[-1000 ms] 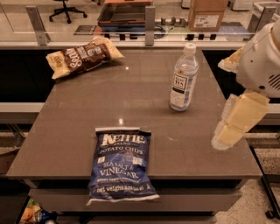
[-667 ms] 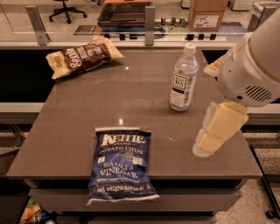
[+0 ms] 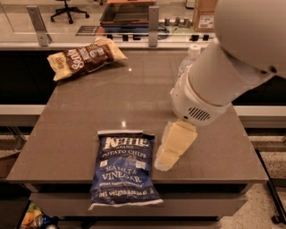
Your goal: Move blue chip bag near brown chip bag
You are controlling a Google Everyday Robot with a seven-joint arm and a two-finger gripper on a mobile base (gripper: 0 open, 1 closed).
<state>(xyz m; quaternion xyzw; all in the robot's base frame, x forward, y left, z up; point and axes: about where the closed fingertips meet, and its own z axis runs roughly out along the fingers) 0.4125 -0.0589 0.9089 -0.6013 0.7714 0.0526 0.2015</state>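
When reading the scene from the near edge back, locate blue bag (image 3: 124,167) first: flat on table (image 3: 134,94), label up, lettering upright toward the camera, left of centre, lower seal hanging past the near edge. Locate gripper (image 3: 166,160) just right of blue bag, level with its upper half, low over the tabletop, tilted, tip pointing down and left toward the bag's right edge. No contact between gripper and blue bag; cannot tell contact between gripper and table. Cannot tell gripper state, spread or closed. Trace arm (image 3: 223,76) from gripper up and to the right: first a rounded white housing with a vent grille, then a thick white link filling the upper right corner of the view. Find bottle (image 3: 192,50) behind arm on the far right part of table, upright, mostly hidden, only cap and shoulder showing. Find brown bag (image 3: 85,57) at the far left corner of table, lying askew, one tan end toward the left edge, the other toward the back, white script facing up. Note separation: blue bag and brown bag well apart, one at the near edge, the other at the far left corner. Beyond table, note a ledge with metal posts (image 3: 39,20), a chair (image 3: 67,9) at top left and a box (image 3: 204,13) at top right. Below the near left corner, note small coloured items on the floor, too blurred to name.
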